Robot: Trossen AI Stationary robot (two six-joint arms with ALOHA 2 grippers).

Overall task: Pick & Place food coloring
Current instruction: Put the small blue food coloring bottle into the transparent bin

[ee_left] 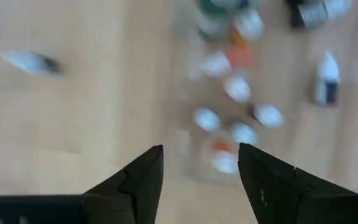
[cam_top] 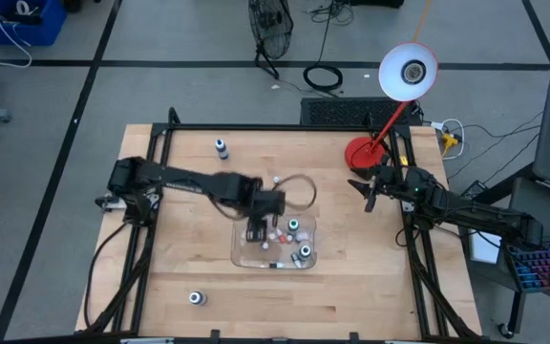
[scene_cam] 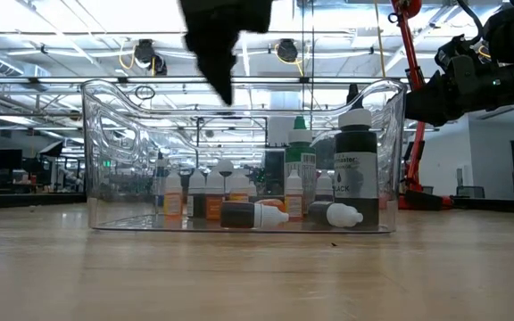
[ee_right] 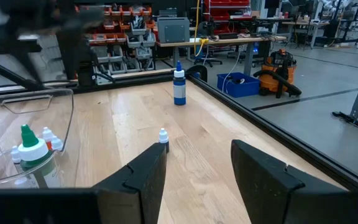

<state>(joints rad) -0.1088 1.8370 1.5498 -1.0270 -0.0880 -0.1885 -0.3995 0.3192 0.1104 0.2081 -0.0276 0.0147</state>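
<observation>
A clear tray (cam_top: 240, 250) sits mid-table and holds the food coloring: several tiny whitish bottles (scene_cam: 226, 189), most upright and two lying (scene_cam: 252, 214), plus a tall black bottle (scene_cam: 356, 169) and a green-topped one (scene_cam: 298, 147). My left gripper (cam_top: 259, 229) hangs open above the tray's left part. In the left wrist view its fingers (ee_left: 201, 168) frame the small bottles (ee_left: 236, 88) from above without touching them. My right gripper (cam_top: 369, 191) waits open near the table's right edge, with its fingers (ee_right: 197, 162) level over bare wood.
Loose bottles stand on the wood: a blue one (cam_top: 222, 147) near the far left, one (cam_top: 196, 298) near the front edge, and a tiny one (cam_top: 277, 180) behind the tray. A red lamp (cam_top: 363, 151) stands at the far right. A black frame rail (ee_right: 253, 118) edges the table.
</observation>
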